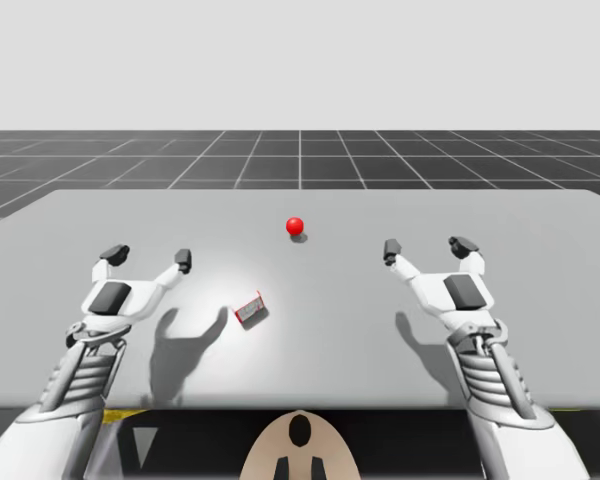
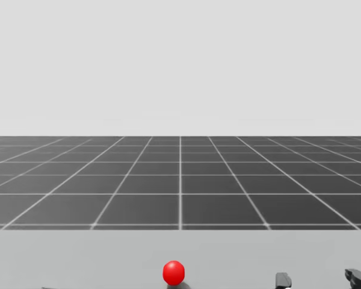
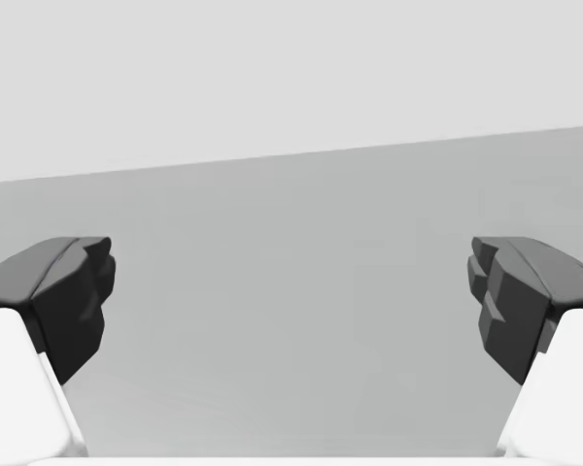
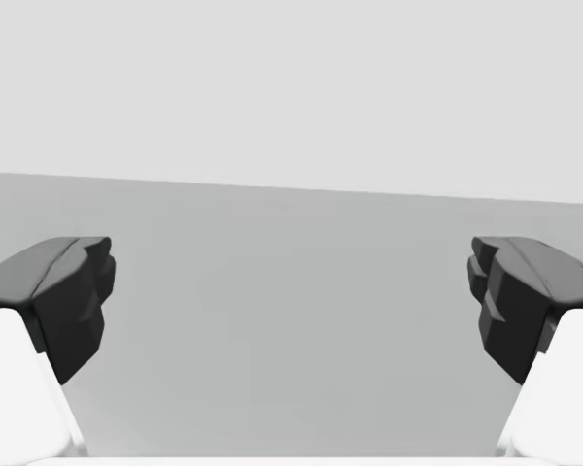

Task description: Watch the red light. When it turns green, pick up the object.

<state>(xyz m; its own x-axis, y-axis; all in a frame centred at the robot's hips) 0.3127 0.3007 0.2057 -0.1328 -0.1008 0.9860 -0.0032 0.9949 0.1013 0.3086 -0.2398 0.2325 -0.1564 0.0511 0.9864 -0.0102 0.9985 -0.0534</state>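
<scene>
With the light red, the box lies nearer the robot than the light and slightly to its left, long axis slanted, closer to the left gripper than the right gripper, both spread wide and empty.

The light is red, the box red and grey.

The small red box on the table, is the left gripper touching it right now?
Apart. The high view shows bare table between the left gripper and the small red box, which lies off to that gripper's side.
</scene>
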